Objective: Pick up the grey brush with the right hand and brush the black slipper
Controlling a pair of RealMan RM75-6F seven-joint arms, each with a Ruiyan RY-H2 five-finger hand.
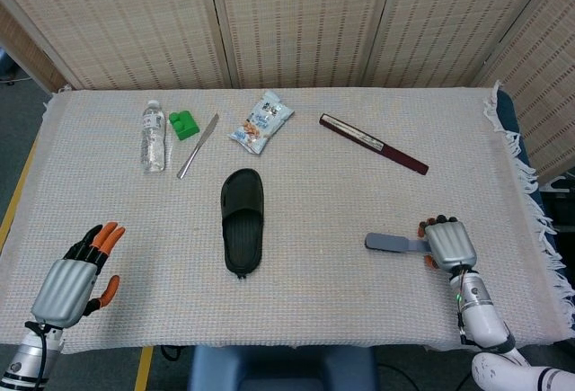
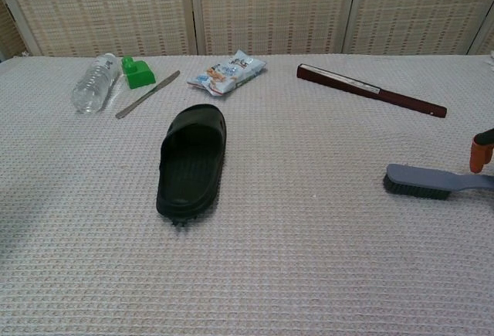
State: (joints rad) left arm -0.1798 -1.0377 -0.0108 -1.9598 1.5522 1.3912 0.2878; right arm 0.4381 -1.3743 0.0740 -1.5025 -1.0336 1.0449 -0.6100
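The cloth-covered surface [image 1: 359, 184] stretches wide, with open room between the black slipper [image 1: 243, 220] at its center and my right hand [image 1: 449, 244] near the right edge. My right hand rests over the handle of the grey brush [image 1: 388, 243]; I cannot tell whether its fingers clamp it. My left hand [image 1: 76, 272] sits near the front-left edge, fingers [image 1: 106, 235] apart, holding nothing. A bottle [image 1: 153, 136], knife [image 1: 198, 146] and snack bag [image 1: 261, 122] line the far side.
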